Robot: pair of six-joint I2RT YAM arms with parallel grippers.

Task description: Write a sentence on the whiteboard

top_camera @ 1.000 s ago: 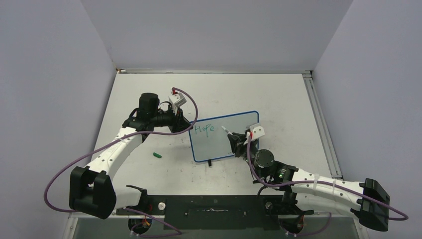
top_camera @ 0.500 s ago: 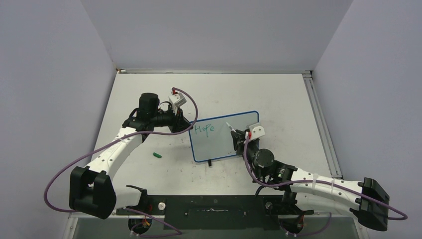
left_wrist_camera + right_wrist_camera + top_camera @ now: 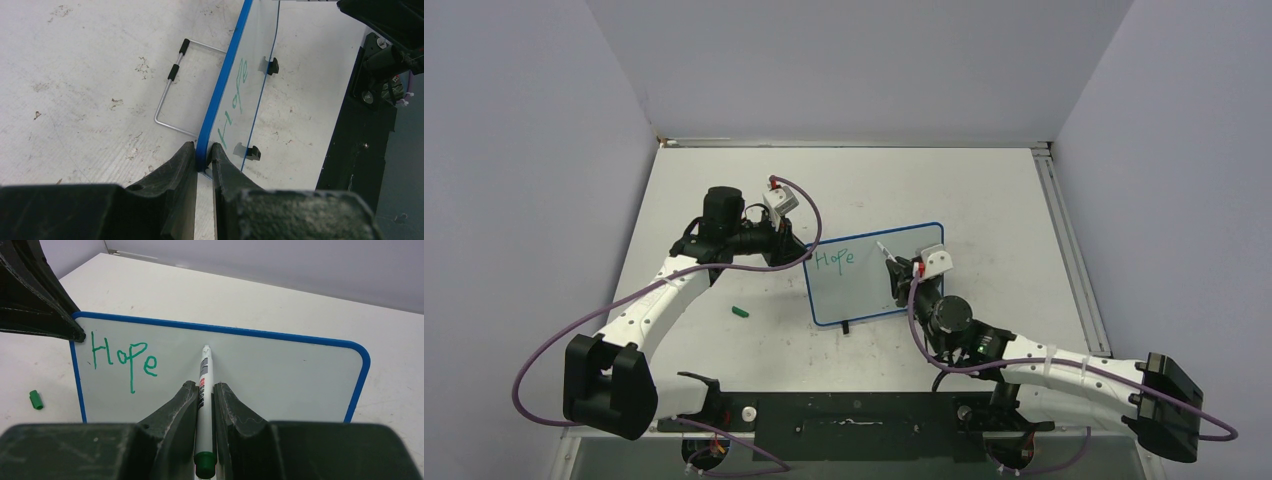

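The whiteboard, white with a blue frame, stands upright mid-table; it also shows in the left wrist view and the right wrist view. Of the sentence, only the green word "Hope" is on it, at the upper left. My left gripper is shut on the board's left edge. My right gripper is shut on a white marker with a green end. The marker's tip points at the board near its top middle; I cannot tell whether it touches.
The green marker cap lies on the table left of the board, also seen in the right wrist view. A wire stand props the board from behind. A black foot is under the board's lower edge.
My right gripper has moved the marker a little right and up along the board, from beside "Hope" toward the top middle. The left arm and board have not moved.
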